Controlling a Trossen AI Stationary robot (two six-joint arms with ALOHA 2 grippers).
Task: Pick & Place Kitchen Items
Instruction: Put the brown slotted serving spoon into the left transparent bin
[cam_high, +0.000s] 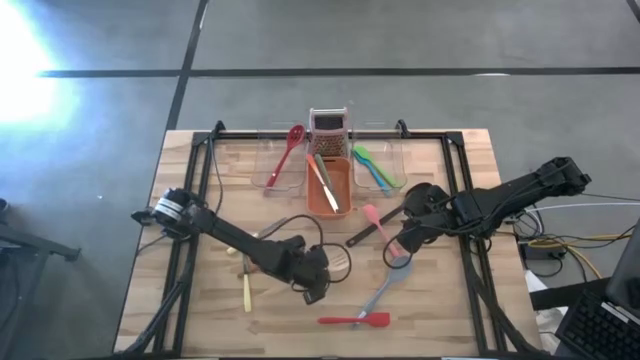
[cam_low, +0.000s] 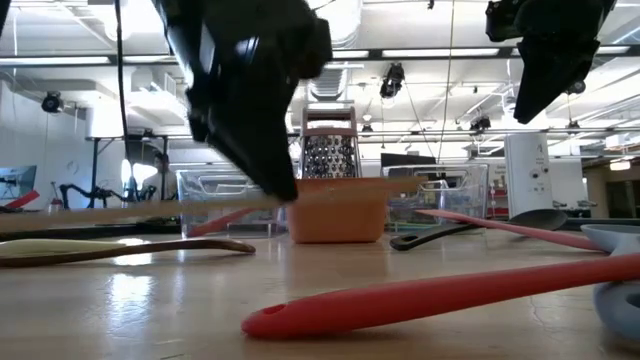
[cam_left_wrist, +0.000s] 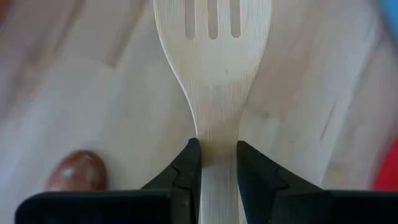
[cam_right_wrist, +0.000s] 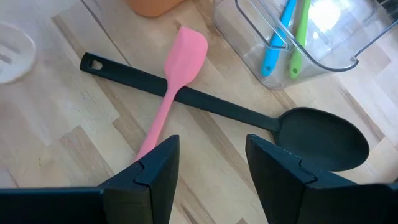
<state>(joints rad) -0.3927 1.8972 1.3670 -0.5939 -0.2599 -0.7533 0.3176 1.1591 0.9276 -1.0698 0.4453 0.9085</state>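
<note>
My left gripper (cam_high: 318, 278) (cam_left_wrist: 217, 163) is shut on a pale wooden slotted spatula (cam_left_wrist: 213, 50), whose head (cam_high: 341, 262) points toward the table's right. My right gripper (cam_high: 400, 243) (cam_right_wrist: 211, 155) hangs open above the pink spatula (cam_right_wrist: 177, 74), which lies across a black spoon (cam_right_wrist: 249, 115). A red spatula (cam_high: 355, 320), a blue spoon (cam_high: 385, 285) and a yellow-handled knife (cam_high: 247, 291) lie flat on the table. A dark wooden spoon (cam_low: 130, 248) lies near the left gripper. My left gripper pinches the wooden spatula's handle just behind the neck (cam_left_wrist: 217, 140) between its two fingers (cam_left_wrist: 188, 165), which lie across the handle. In the low view the handle (cam_low: 140, 214) runs about level toward the table's left and seems to sit just above the table.
An orange tub (cam_high: 328, 190) with utensils stands mid-table at the far side, between a clear tub (cam_high: 283, 165) holding a red spoon and a clear tub (cam_high: 380, 168) holding blue and green utensils. A grater (cam_high: 328, 125) stands behind them. Black frame rails run along both sides.
</note>
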